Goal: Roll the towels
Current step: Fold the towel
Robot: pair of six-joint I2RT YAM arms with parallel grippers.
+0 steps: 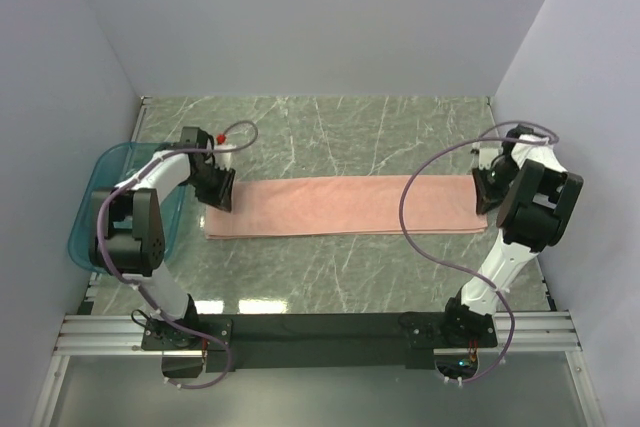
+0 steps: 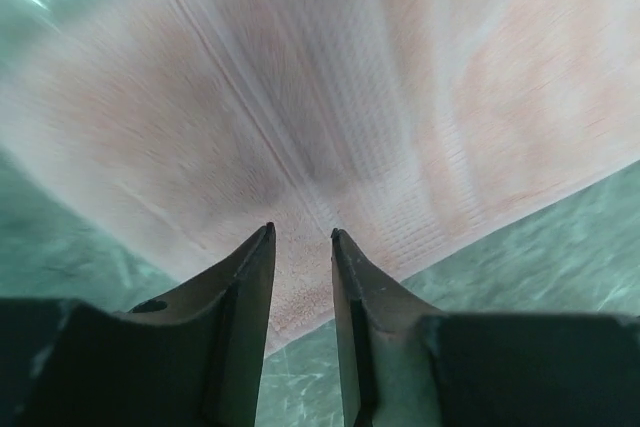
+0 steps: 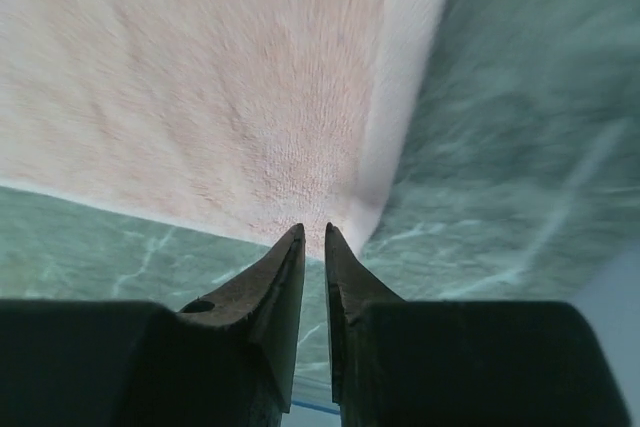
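Setting: a robotics test cell, probably within a lab. Evidence — a left arm (image 1: 140, 222) and a right arm (image 1: 525, 212) bolted to an aluminium rail (image 1: 100, 333) at the table (image 1: 340, 127) edge, exposed cabling (image 1: 403, 209), and plain white walls (image 1: 320, 17) enclosing three sides.

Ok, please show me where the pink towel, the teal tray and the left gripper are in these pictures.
towel (image 1: 345, 207), top view, the middle of the flat cloth.
teal tray (image 1: 105, 162), top view, its far left corner.
left gripper (image 2: 301, 232), left wrist view, midway between its fingertips.
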